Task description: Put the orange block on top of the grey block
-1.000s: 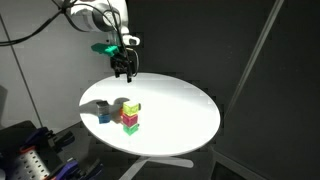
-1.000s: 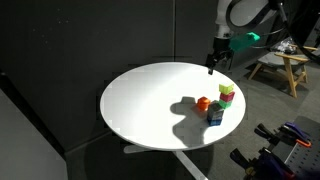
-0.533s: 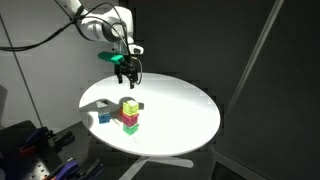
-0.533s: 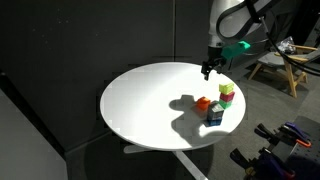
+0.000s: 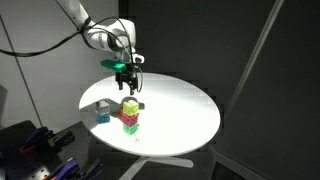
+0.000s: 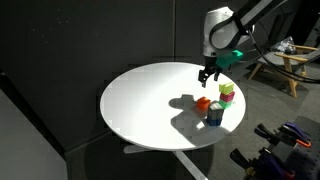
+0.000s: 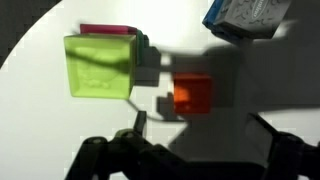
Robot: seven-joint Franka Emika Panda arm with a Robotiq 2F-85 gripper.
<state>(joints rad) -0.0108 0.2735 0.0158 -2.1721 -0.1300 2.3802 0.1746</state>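
Six blocks sit on the round white table (image 5: 185,112): one orange block (image 7: 192,93), one grey block (image 7: 245,15), one blue block, one green block, one yellow-green cube (image 7: 100,66) and one magenta cube (image 7: 105,29). The yellow-green cube rests on top of the magenta one in a stack of three, with the green block at the bottom; the grey block sits on the blue one, and the orange block stands alone on the tabletop.

The gripper (image 7: 195,155) hangs above the table with its jaws spread wide and nothing between them. In the wrist view the orange block lies just ahead of the jaws, roughly in line with the gap between the two fingers, and nothing covers it. The stack stands just beside it, out past one finger's side. The grey block is farther out beyond the orange block, toward the other finger's side, and is partly cut off by the picture's edge. A dark shadow from the arm falls across the table around the orange block.

In an exterior view the gripper (image 6: 206,77) is above the orange block (image 6: 202,103), clear of it, with the stack (image 6: 227,94) near and the grey block (image 6: 215,115) close to both. In an exterior view the gripper (image 5: 127,84) hovers behind the stack (image 5: 130,112), and the grey block (image 5: 103,116) stands apart to one side.
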